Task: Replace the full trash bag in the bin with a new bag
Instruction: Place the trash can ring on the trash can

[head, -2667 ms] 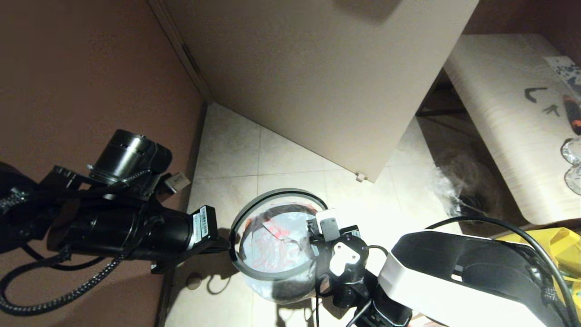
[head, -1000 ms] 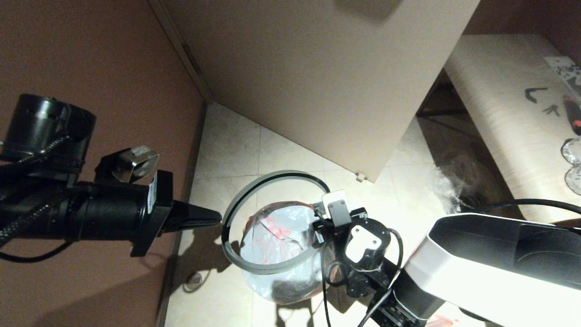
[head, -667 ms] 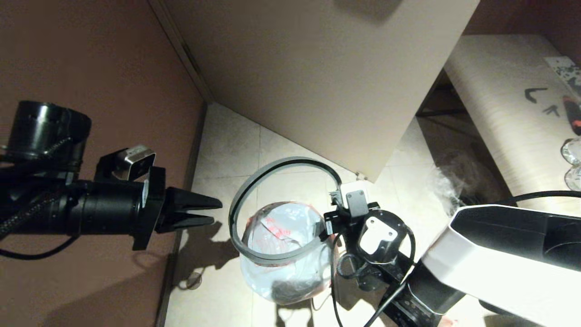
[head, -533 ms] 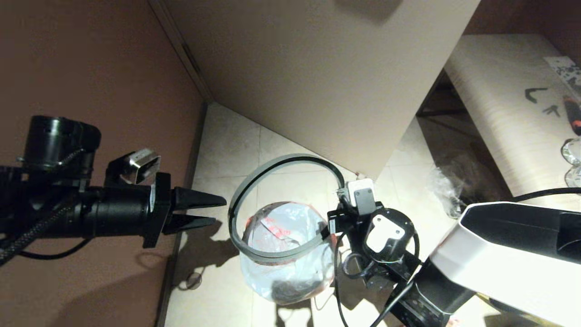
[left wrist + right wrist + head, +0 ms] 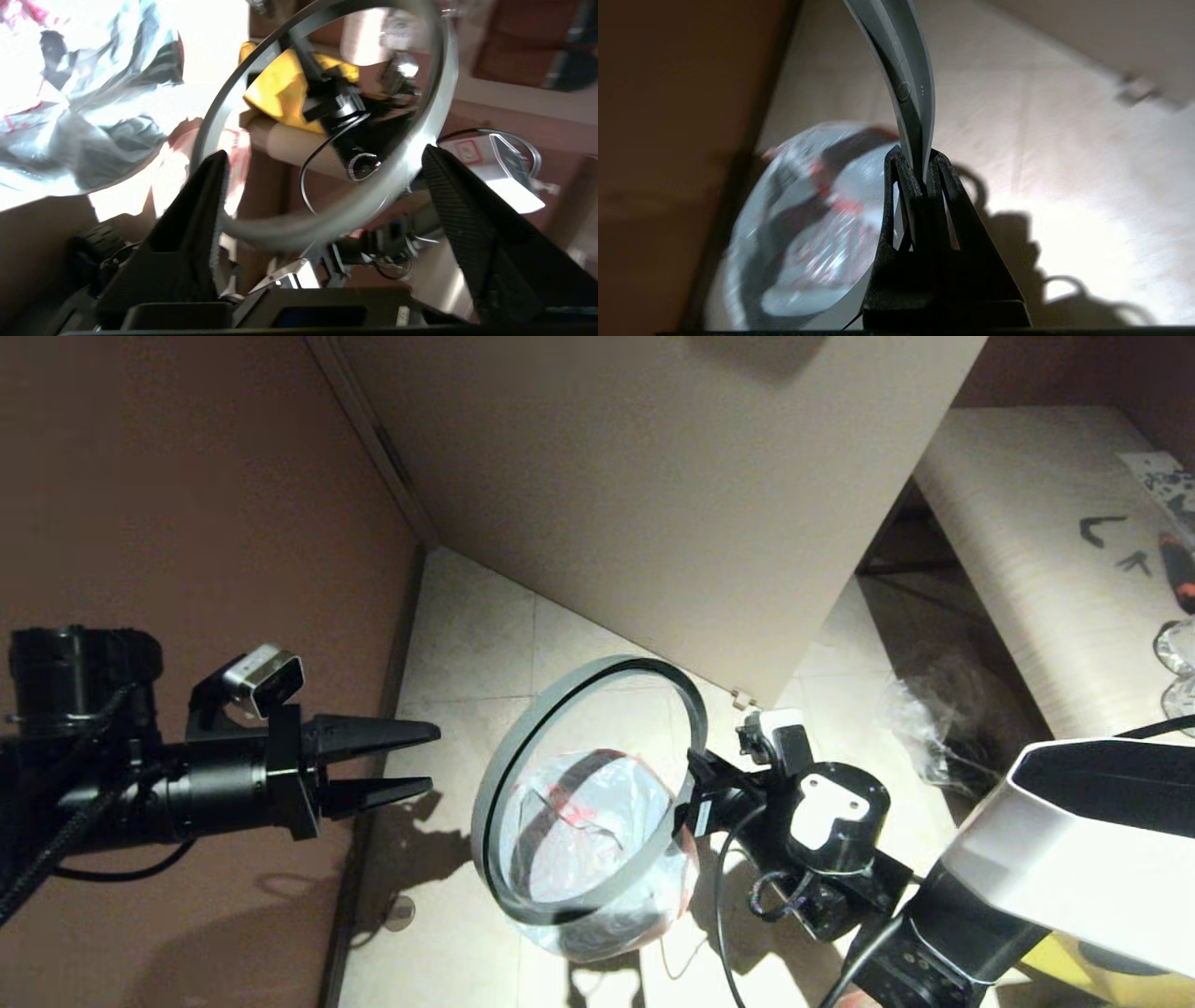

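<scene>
Head view: we find the right gripper (image 5: 695,782) clamped on one grey rim ring (image 5: 586,791), held tilted above the bin (image 5: 597,859), which stands on the floor below those jaws with the old, full white, red-printed bag (image 5: 574,821) lining it. The left gripper (image 5: 411,763) holds its two fingers (image 5: 196,233) apart and empty, beside the ring's far edge without touching it. Bare floor tile (image 5: 485,644) lies beyond both jaws up to the wall (image 5: 187,504) and door (image 5: 653,476).
</scene>
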